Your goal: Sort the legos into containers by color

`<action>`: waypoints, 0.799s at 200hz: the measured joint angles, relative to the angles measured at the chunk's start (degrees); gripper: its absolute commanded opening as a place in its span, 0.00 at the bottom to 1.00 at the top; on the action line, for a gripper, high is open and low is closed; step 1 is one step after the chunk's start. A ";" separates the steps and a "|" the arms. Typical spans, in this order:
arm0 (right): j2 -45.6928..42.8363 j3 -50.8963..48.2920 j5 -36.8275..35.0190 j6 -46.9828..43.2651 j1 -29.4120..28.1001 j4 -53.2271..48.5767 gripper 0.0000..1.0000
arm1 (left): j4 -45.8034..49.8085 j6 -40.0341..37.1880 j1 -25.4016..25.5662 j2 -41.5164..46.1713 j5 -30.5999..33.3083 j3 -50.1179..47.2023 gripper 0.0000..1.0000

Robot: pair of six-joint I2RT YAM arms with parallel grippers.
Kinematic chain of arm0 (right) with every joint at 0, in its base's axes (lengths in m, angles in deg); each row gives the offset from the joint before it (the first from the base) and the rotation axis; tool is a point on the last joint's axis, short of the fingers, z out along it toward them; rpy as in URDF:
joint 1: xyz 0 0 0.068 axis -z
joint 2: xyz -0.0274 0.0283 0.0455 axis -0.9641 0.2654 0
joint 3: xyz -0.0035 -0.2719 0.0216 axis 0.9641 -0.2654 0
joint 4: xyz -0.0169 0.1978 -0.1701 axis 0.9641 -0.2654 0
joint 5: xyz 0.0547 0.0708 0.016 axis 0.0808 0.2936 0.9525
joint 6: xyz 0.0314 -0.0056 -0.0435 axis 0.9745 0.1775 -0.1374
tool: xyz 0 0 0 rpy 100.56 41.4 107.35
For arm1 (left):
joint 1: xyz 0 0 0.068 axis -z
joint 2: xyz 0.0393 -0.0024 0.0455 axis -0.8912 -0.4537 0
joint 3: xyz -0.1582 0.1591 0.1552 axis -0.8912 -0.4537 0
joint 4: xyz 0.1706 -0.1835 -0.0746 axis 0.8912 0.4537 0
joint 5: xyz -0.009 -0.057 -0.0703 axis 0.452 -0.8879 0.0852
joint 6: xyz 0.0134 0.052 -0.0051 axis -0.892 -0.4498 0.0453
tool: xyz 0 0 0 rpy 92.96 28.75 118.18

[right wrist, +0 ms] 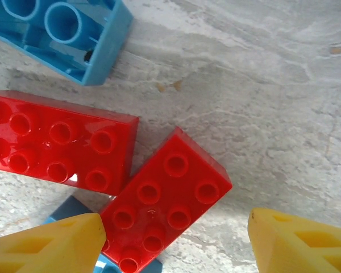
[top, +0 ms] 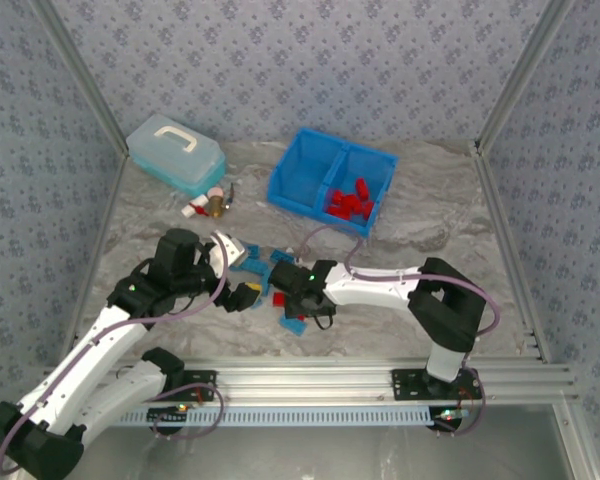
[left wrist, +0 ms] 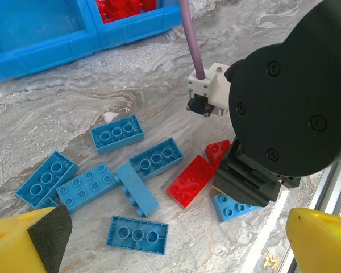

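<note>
In the left wrist view several blue legos lie loose on the marble table with a long red brick beside them. My left gripper hangs open above them, holding nothing. My right gripper is low over the pile, open. A long red brick lies between its yellow fingers, close to the left one and clear of the right one. Next to it are a long red brick and an upturned blue brick. The blue bin has several red legos in its right compartment.
A pale blue lidded box stands at the back left, with small red-white and brass items in front of it. An aluminium rail runs along the near edge. The right arm's body looms over the pile's right side.
</note>
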 measured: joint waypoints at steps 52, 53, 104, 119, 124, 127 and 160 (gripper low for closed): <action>1.57 -2.58 2.29 1.55 2.89 3.19 0.78 | 0.00 0.02 0.00 0.00 0.00 0.00 0.99; 1.55 -2.56 2.32 1.55 2.91 3.19 0.78 | 0.02 0.00 0.00 0.00 0.00 0.00 0.99; -2.84 -7.19 1.11 1.44 5.55 2.60 0.61 | 0.02 0.00 0.00 0.00 0.00 0.00 0.99; -2.80 -7.41 1.66 0.00 6.56 2.82 0.75 | 0.02 0.02 0.00 0.00 0.02 0.00 0.99; -2.75 -7.26 2.03 -0.52 6.62 2.97 0.78 | 0.02 0.02 0.00 0.00 0.00 0.00 0.99; -2.75 -7.23 2.19 -1.46 6.64 3.15 0.82 | 0.02 0.02 0.00 0.00 0.00 0.00 0.99; -1.16 -5.22 3.78 -10.93 7.13 2.99 0.96 | 0.02 0.02 0.00 0.00 0.00 0.00 0.99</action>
